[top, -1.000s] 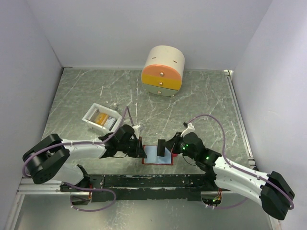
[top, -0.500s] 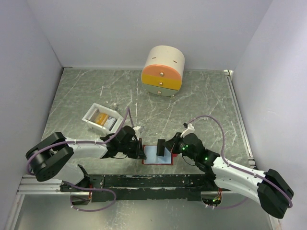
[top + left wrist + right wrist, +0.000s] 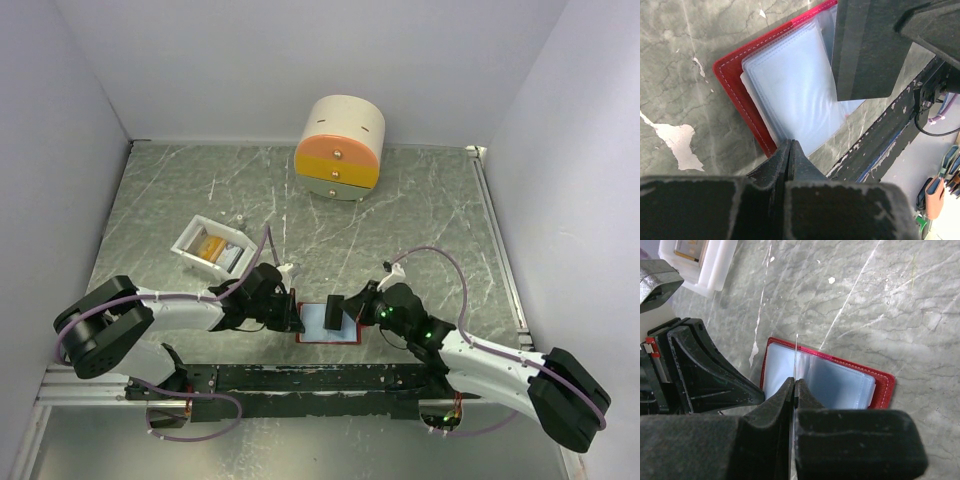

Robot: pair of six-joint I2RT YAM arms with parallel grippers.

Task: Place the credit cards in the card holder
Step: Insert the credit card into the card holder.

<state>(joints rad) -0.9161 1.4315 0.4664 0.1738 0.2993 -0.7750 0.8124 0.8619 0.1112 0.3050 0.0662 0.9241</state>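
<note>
The card holder (image 3: 322, 328) lies open near the table's front edge, red with pale-blue sleeves (image 3: 790, 85). My left gripper (image 3: 294, 312) is shut, its tips (image 3: 790, 145) down on the holder's left rim; nothing shows between the jaws. My right gripper (image 3: 342, 308) is shut on a dark credit card (image 3: 333, 312), held tilted over the open sleeves. That card shows as a dark slab (image 3: 865, 50) in the left wrist view and as a thin edge-on line (image 3: 796, 357) in the right wrist view, above the holder (image 3: 845, 382). An orange-gold credit card (image 3: 209, 247) lies in the white tray.
A white tray (image 3: 197, 232) sits left of centre, seen again in the right wrist view (image 3: 715, 270). A round cream-and-orange drawer box (image 3: 340, 147) stands at the back. Grey walls close in three sides. A black rail (image 3: 300, 378) runs along the front edge.
My right gripper has come down slightly with the dark card, still over the open sleeves. The left gripper has stayed on the holder's rim.
</note>
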